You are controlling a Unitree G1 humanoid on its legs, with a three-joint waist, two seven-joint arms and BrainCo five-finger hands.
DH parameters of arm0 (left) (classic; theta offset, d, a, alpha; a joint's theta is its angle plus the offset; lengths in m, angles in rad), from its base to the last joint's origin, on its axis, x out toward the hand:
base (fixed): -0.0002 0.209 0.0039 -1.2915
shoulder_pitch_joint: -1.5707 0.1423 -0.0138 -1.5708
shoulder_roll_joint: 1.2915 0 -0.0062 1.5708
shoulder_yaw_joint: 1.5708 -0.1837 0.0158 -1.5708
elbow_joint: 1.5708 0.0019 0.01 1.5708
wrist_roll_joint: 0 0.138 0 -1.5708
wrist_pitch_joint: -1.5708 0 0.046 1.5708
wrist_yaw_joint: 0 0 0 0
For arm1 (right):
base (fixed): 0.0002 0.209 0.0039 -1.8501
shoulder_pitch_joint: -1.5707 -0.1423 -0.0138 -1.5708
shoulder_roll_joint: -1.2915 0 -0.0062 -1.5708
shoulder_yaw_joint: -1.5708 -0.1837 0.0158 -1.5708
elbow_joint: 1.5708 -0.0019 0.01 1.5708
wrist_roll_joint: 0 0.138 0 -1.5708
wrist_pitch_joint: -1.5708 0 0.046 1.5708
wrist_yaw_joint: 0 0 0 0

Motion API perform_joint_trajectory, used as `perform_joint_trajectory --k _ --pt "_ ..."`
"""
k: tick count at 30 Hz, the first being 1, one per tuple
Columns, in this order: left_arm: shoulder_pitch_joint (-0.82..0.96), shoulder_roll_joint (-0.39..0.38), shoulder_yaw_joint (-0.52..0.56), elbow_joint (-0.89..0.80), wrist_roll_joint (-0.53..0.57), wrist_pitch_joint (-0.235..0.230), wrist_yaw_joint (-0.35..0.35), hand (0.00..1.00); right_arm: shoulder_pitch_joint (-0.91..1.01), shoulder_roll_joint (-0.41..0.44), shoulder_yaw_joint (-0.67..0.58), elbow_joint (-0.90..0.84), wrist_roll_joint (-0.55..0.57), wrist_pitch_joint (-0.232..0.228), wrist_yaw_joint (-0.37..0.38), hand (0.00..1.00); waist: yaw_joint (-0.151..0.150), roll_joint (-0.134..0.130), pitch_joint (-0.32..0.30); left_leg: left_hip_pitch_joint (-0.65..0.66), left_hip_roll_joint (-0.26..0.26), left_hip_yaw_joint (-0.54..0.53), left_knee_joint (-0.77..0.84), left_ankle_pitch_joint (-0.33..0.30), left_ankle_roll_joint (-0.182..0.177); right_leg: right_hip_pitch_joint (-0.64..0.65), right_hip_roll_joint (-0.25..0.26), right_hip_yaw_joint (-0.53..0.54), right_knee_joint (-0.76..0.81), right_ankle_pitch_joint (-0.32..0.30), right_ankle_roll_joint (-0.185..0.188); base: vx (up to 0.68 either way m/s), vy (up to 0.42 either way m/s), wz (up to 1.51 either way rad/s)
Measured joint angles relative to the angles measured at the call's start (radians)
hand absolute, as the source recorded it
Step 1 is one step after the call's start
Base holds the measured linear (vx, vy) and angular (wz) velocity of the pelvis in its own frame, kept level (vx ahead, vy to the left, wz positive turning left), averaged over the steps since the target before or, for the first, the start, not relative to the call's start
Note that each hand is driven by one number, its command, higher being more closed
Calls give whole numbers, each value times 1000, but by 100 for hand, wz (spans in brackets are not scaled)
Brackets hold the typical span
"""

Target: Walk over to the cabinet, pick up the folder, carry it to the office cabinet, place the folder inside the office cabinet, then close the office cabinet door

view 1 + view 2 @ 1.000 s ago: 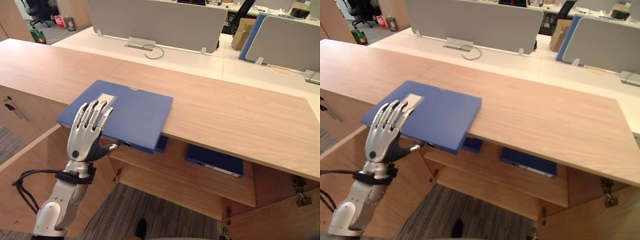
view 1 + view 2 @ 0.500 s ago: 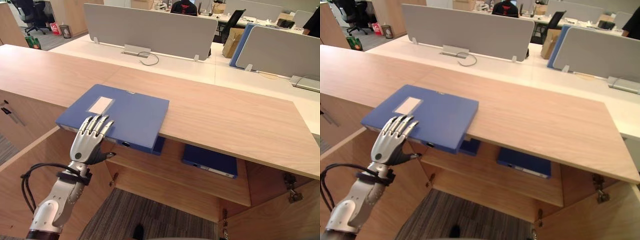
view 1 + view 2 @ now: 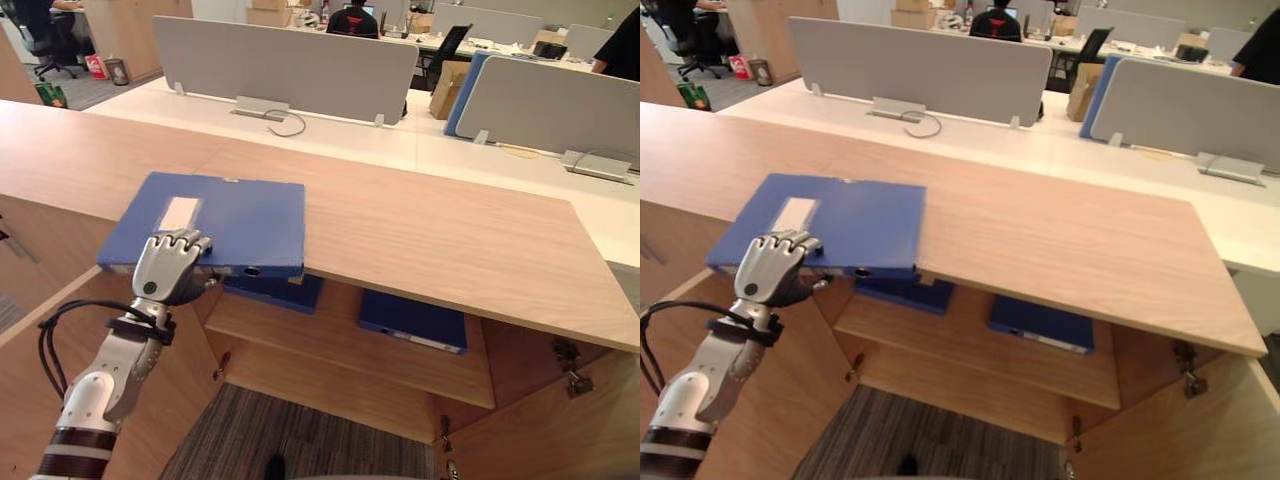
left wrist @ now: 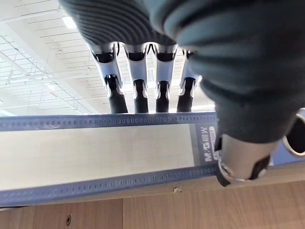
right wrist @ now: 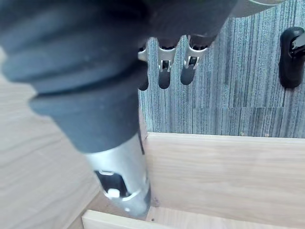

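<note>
A blue folder [image 3: 225,215] with a white label lies on the wooden cabinet top [image 3: 430,230], and its near edge hangs over the front. My left hand [image 3: 170,268] is at that near edge. Its fingers [image 4: 136,90] curl over the top of the folder's spine [image 4: 95,155], with the thumb [image 4: 240,162] underneath. My right hand [image 5: 164,71] hangs low beside a wooden panel, fingers straight and holding nothing.
Below the top the cabinet stands open, with two more blue folders [image 3: 412,322] [image 3: 278,290] on its shelf [image 3: 340,345]. Open wooden doors stand at the left [image 3: 40,330] and lower right [image 3: 560,430]. Grey desk screens [image 3: 285,60] rise behind. A seated person [image 3: 350,18] is far back.
My left hand's fingers went from straight on the folder's cover to curled over its near edge. The folder has turned a little on the top. The camera has shifted.
</note>
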Motion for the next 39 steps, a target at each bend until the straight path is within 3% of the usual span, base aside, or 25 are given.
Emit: perform_joint_trajectory --k 26,27,32,39 --pt "-22 0 1 35 -8 17 16 100 4 0 2 0 -35 7 0 0 -4 3 -1 12 13 21 0 -4 -2 -1 1 25 1 1 -4 -4 -4 -1" --pt "-23 0 1 36 -9 17 16 0 4 0 3 0 -35 8 0 0 -4 3 -1 12 13 22 0 -4 -2 -1 1 25 1 1 -4 0 0 0" --pt "-24 0 3 37 -12 18 17 0 4 0 3 0 -35 17 0 0 -4 3 -1 13 14 22 0 -4 -2 -1 1 26 1 1 -4 0 0 0" --pt "-25 -14 35 32 -14 59 68 0 4 0 1 1 -35 17 0 0 -8 3 -1 13 14 23 0 -5 -2 -5 1 28 0 1 -5 0 0 0"
